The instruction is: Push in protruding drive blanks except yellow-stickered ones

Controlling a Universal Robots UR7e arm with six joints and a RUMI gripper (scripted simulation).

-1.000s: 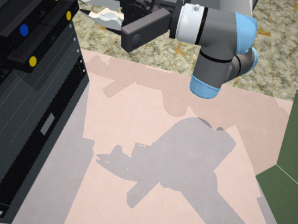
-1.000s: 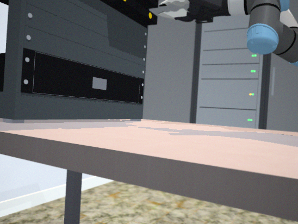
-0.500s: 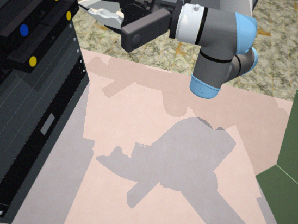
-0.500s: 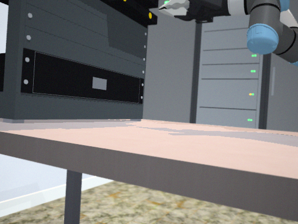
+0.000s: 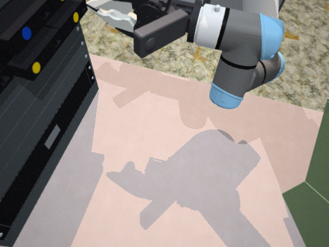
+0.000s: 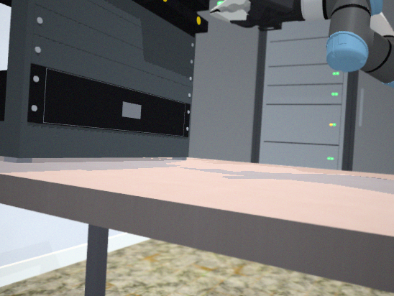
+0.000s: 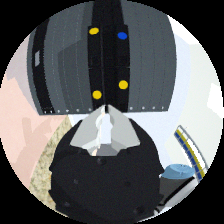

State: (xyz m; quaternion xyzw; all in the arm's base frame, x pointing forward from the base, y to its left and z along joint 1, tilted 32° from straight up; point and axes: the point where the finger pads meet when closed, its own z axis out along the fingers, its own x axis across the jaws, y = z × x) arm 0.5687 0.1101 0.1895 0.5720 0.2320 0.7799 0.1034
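The dark rack [image 5: 39, 114] stands on the left of the pink table; it also shows in the exterior view [image 6: 101, 82] and in the wrist view [image 7: 100, 65]. Black drive blanks stick out of its upper front. One carries a blue sticker [image 5: 26, 33] [image 7: 122, 35]. Others carry yellow stickers [image 5: 36, 68] [image 5: 75, 17] [image 7: 96, 94] [image 7: 123, 84] [image 7: 93, 31]. My gripper [image 5: 91, 7] [image 6: 217, 8] [image 7: 107, 105] is shut and empty, in the air just off the rack's upper right front, pointing at it and apart from the blanks.
A black panel with a grey label [image 5: 52, 137] [image 6: 131, 110] fills the rack's lower front. A green block [image 5: 312, 192] stands at the table's right edge. Grey server cabinets [image 6: 302, 100] stand behind the table.
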